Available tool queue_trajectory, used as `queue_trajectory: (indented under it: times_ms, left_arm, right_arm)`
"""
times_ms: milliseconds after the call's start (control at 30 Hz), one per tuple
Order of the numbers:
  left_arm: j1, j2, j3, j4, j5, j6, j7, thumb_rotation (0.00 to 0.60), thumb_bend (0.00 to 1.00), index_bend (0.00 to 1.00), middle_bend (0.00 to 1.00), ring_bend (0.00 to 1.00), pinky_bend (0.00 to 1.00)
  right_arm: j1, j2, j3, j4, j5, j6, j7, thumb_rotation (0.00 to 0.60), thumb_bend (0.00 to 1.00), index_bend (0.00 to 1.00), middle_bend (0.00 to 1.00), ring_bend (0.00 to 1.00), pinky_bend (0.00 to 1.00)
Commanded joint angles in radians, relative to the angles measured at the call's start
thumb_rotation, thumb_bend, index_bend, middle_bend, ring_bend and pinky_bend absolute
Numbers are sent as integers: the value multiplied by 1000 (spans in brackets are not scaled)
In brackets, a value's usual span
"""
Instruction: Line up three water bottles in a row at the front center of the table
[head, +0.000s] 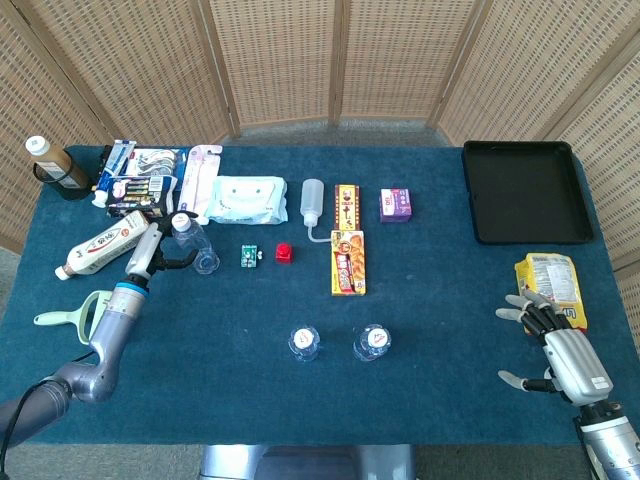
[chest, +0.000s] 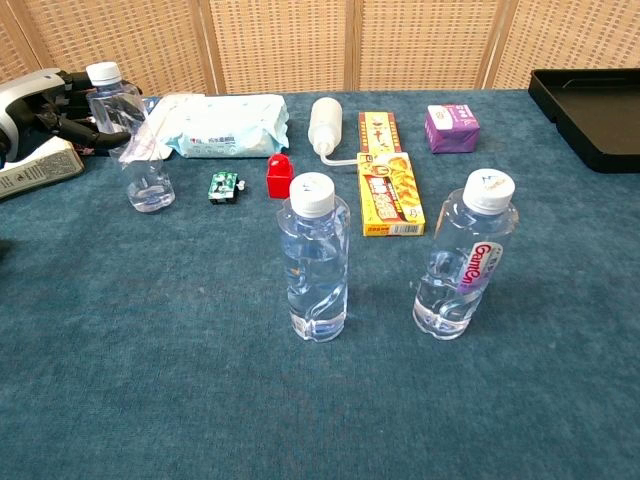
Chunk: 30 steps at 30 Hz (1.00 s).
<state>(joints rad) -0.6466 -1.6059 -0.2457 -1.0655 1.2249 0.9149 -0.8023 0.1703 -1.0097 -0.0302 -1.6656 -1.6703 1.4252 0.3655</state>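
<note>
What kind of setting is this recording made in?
Probably a staged indoor test space, not a home: a table under blue cloth, woven folding screens behind it, assorted groceries and toiletries laid out, like the wet wipes pack.

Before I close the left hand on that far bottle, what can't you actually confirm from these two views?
- Grip: in chest view the left hand is cut by the left edge; in head view it is too small to show finger contact with the third bottle.
- Right hand: absent from chest view.
- Front bottles: the left one's label is not visible.
</note>
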Motion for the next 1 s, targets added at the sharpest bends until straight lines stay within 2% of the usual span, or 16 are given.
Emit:
queue_trajectory:
  times_ms: [33,133,333,467,633,833,1000]
  left_arm:
    - [9,6,-5,-27,7,12,5,600,492,451,443,287,357]
    - [20,22,-1,-54,26,28,-2,600,493,453,444,287,357]
    - [45,124,45,-174,133,70,-6,600,478,452,446,287,357]
    - [54,197,90,-250,221,97,7,600,467,453,447,288,357]
    - [66,292,169,-367,363,149,40,600,453,453,447,287,354]
    - [78,313,245,-465,471,196,115,600,447,453,447,287,352]
    - [72,299,279,-509,500,182,218,600,446,453,447,287,351]
  right_arm:
    - [0,0,-1,0,-1,1,0,600,2,247,141,53,0]
    - [0,0,-1,0,-2,0,0,600,1,247,141,53,0]
    - [1,-1,-2,-1,-3,0,-1,600,2,247,141,53,0]
    - [0,-1,-2,-3,-3,1,-5,600,2,247,141,53,0]
    - [-1,0,-2,-9,-7,6,-11,600,1,248,141,53,0]
    - [-3,2,-3,-12,-9,10,-13,600,2,248,141,53,0]
    - [-4,4,-3,-11,-12,14,-6,600,2,249,141,52,0]
